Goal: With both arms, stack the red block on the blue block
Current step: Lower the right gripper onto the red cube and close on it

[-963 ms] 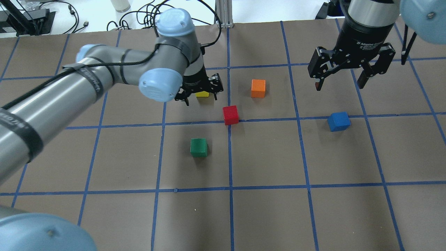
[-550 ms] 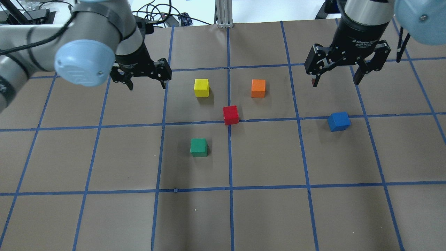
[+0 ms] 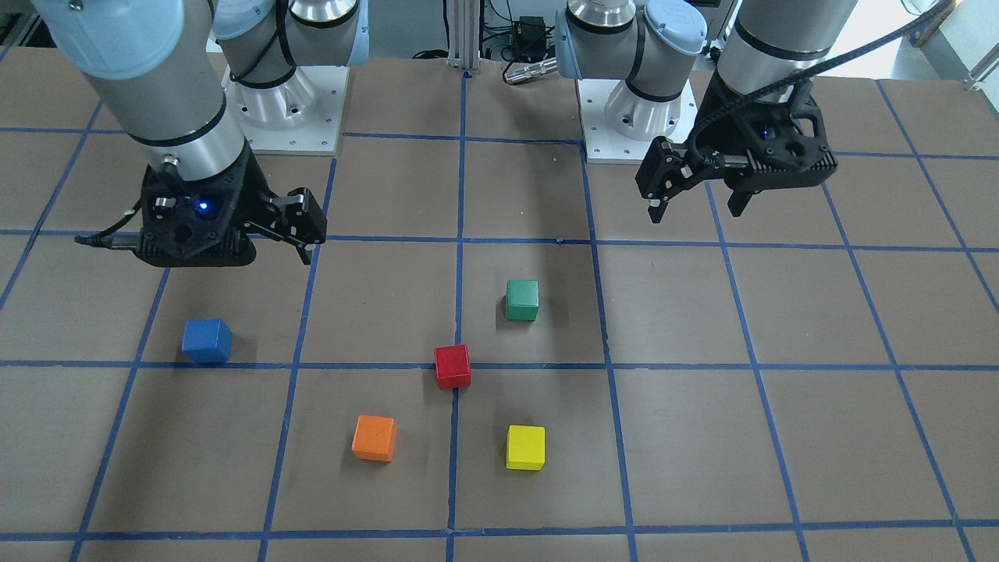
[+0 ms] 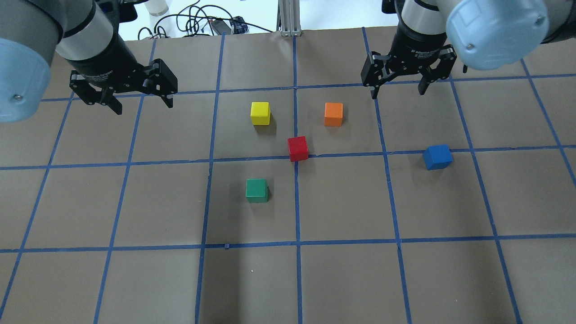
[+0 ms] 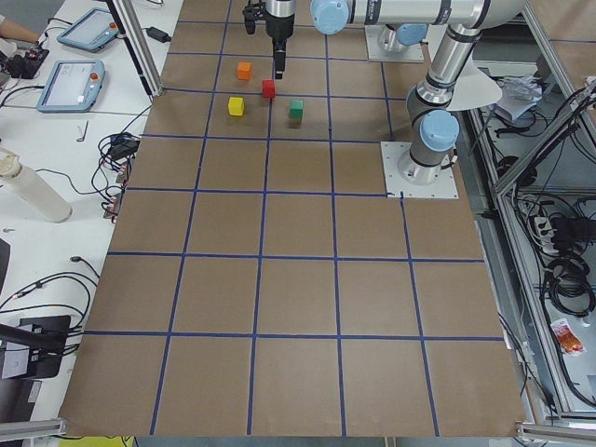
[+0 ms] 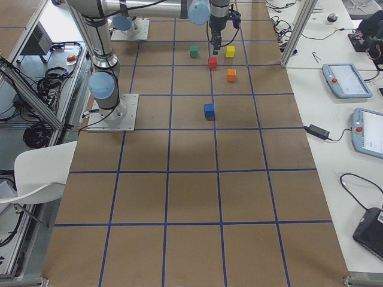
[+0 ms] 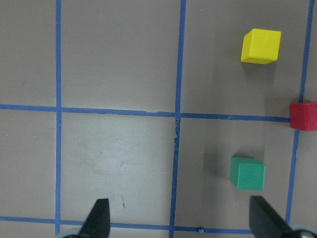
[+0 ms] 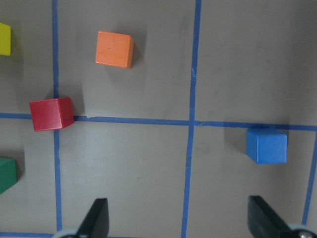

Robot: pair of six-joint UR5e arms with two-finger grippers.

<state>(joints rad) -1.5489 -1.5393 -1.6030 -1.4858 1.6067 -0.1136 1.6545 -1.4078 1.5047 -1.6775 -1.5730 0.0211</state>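
Red block (image 4: 298, 148) sat on the desk (image 4: 342, 279) in the overhead view, at a crossing of blue tape lines, with a yellow cube (image 4: 260, 113) and an orange cube (image 4: 333, 114) beyond it and a green cube (image 4: 256, 190) nearer the robot. The left end effector (image 4: 144, 107) hung well apart to its left, fingers spread and holding nothing. The right end effector (image 4: 398, 91) hung beyond and to its right, also spread and empty. The blue block (image 4: 437, 156) lay alone, well apart from the red one, to the right of the right end effector.

In the front-facing view, both end effectors stood clear above the desk, nearer the robot's bases than any cube, and the blue block lay just in front of the right one.

In the left wrist view, the red block showed at the right edge, only partly in frame, with the two fingertips wide apart at the bottom.

In the right wrist view, the red block lay at the left and the blue block at the right, above the right-hand fingertip. Nothing was between the open fingers.

In the right side view, the blue block lay nearest the camera, with the red block beyond it.
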